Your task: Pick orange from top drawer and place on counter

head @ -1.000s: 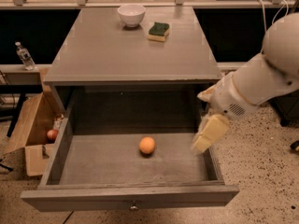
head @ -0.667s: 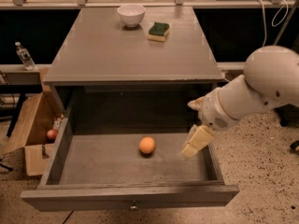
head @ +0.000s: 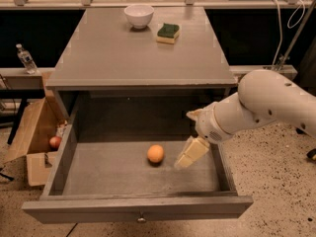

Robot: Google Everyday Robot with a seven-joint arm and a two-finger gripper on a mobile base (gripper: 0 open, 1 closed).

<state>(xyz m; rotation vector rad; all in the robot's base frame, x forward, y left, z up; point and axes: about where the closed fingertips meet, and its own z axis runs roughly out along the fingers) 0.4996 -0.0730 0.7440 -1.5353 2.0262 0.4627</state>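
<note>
The orange [head: 155, 153] lies on the floor of the open top drawer [head: 138, 209], near its middle. The drawer is pulled far out; its front panel carries a small round knob [head: 141, 219]. My gripper [head: 186, 139] is inside the drawer, just right of the orange and a little above the drawer floor. It is open and empty; the lower finger [head: 191, 153] is close to the orange without touching it. The white arm [head: 269, 105] reaches in from the right. The grey counter [head: 138, 53] lies above the drawer.
A white bowl [head: 138, 15] and a green-and-yellow sponge [head: 168, 32] sit at the back of the counter. A cardboard box [head: 34, 132] with a reddish fruit [head: 55, 142] stands on the floor to the left. A bottle [head: 25, 58] stands on a ledge at left.
My gripper has moved left and down inside the drawer, closer to the orange. The orange has not moved.
</note>
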